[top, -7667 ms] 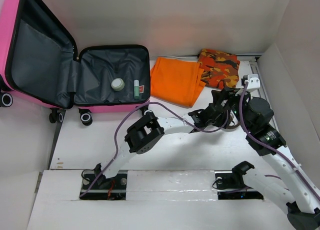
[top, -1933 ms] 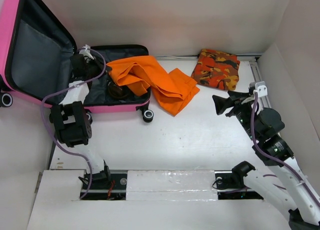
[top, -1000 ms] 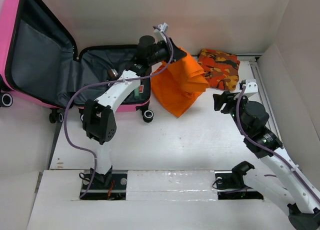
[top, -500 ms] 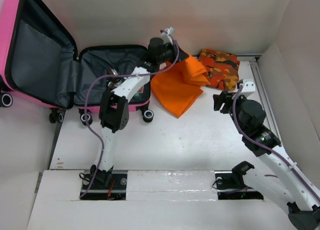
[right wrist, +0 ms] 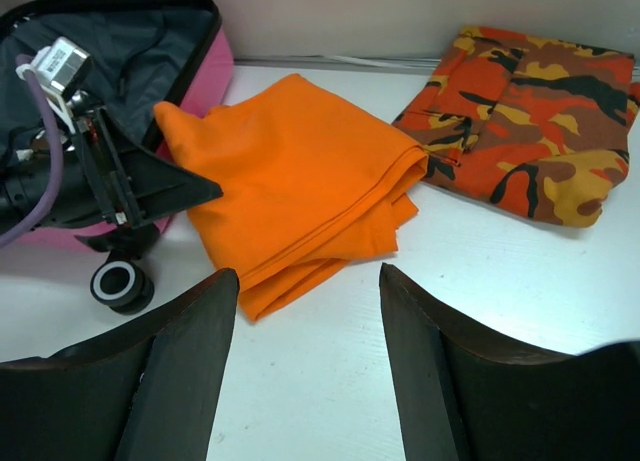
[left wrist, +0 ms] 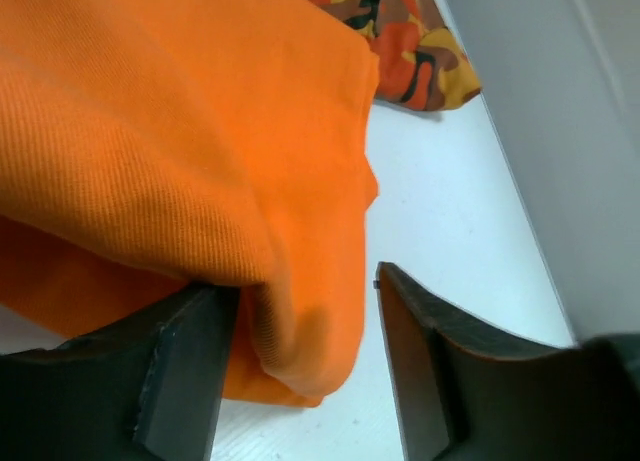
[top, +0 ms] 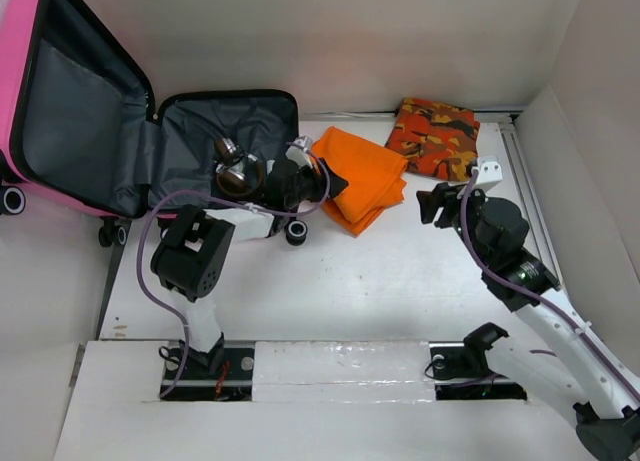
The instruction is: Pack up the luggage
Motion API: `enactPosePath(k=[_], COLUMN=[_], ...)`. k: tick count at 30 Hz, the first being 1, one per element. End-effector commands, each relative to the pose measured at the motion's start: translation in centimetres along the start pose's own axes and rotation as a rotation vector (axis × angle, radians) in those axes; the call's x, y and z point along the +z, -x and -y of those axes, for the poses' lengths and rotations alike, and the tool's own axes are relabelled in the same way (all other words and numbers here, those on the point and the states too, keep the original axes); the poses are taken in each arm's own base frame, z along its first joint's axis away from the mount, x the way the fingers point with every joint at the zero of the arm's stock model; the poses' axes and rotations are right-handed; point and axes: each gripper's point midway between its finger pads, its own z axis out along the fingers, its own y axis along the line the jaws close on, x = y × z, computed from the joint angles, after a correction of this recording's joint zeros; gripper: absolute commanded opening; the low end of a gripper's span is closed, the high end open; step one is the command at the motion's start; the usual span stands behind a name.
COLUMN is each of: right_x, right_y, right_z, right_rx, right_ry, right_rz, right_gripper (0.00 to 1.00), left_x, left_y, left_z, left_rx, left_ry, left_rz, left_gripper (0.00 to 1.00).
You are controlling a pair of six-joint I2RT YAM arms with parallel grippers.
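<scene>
My left gripper (left wrist: 300,286) stands apart around the folded orange cloth's (top: 365,171) edge on the surface (top: 400,281). My right gripper (right wrist: 307,273) hovers apart nearby. The pink luggage (top: 18,81) lies open, far left.

A folded orange cloth (top: 365,176) lies on the white surface (top: 400,281). A folded orange camouflage cloth (top: 435,136) lies flat just beside it, at its far right.

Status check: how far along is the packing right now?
Done: the luggage lies open with small items inside. In hand: nothing; the left pincer is open at the edge of the orange cloth, the right pincer open and empty. Left: that cloth and the camouflage cloth lie on the table, unpacked.
</scene>
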Motion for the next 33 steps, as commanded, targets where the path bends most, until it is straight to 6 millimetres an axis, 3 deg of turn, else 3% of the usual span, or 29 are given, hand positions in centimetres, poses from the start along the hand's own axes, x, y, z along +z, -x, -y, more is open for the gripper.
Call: enactPosePath(k=[1, 3, 6, 8, 9, 11, 12, 14, 15, 17, 22, 26, 30, 33], right_x=[-0.4, -0.4, -0.4, -0.4, -0.4, -0.4, -0.4, -0.6, -0.7, -0.7, -1.1, -1.2, -1.1, -0.9], right_y=[1.5, 1.5, 1.5, 1.5, 1.5, 1.4, 1.4, 1.7, 1.6, 1.6, 1.9, 1.8, 1.5, 1.2], right_z=[-0.9, -1.1, -1.1, -1.2, -1.2, -1.4, -1.4, -1.4, -1.6, -1.8, -1.7, -2.3, -2.7, -2.9], right_rx=[0.01, 0.009, 0.009, 0.009, 0.009, 0.008, 0.008, 0.011, 0.01, 0.01, 0.003, 0.001, -0.002, -0.013], right_ry=[0.045, 0.056, 0.056, 0.066, 0.066, 0.077, 0.077, 0.079, 0.089, 0.1, 0.101, 0.134, 0.16, 0.169], right_rz=[0.061, 0.059, 0.059, 0.058, 0.058, 0.056, 0.056, 0.065, 0.063, 0.061, 0.072, 0.066, 0.053, 0.043], right_gripper=[0.65, 0.66, 0.66, 0.66, 0.66, 0.67, 0.68, 0.7, 0.7, 0.71, 0.73, 0.73, 0.74, 0.74], left_x=[-0.6, -1.0, -1.9, -1.7, -2.3, -2.2, -2.3, -2.0, -2.6, -2.3, -3.4, -2.6, -1.8, -1.2], left_y=[3.0, 2.6, 1.6, 1.8, -0.3, -1.2, -3.5, -4.6, -6.1, -5.9, -6.2, -5.7, -5.0, -5.6], left_z=[3.1, 2.4, 1.9, 2.9, 2.0, 2.0, 0.9, 1.1, 0.3, 1.3, 0.5, -0.1, 1.0, -0.5], left_rx=[0.038, 0.021, 0.066, 0.108, 0.145, 0.108, 0.032, -0.048, -0.076, -0.18, -0.339, -0.4, -0.431, -0.493], left_ry=[-0.043, 0.065, 0.27, 0.354, 0.484, 0.567, 0.618, 0.587, 0.578, 0.513, 0.516, 0.486, 0.364, 0.362], left_rz=[0.124, 0.142, 0.151, 0.157, 0.12, 0.108, 0.065, 0.057, 0.038, 0.089, 0.145, 0.161, 0.222, 0.239], left_gripper=[0.53, 0.77, 1.0, 1.0, 1.0, 1.0, 1.0, 1.0, 1.0, 1.0, 1.0, 1.0, 1.0, 1.0])
